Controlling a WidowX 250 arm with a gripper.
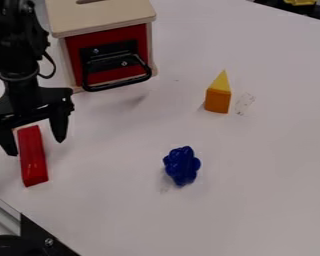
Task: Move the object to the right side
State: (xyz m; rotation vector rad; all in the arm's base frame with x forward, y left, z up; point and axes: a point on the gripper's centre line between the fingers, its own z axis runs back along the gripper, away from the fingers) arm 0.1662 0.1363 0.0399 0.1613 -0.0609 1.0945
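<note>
At the left of the pale table (256,195), the black two-finger gripper (35,143) hangs over the far end of a long red block (34,160). Its jaws are spread wide, one to either side of the block, with nothing clenched between them; whether they reach low enough for a grasp, I cannot tell. The block lies flat, and it is probably the object meant. Farther back stands a pale wooden box (102,16) with a red front and a black handle (117,83). Rightward sit a glossy blue lobed piece (182,166) and a yellow pointed block (221,81) atop an orange one (217,101). Only the lining-up looks done; closing, lifting, carrying right and releasing remain.
</note>
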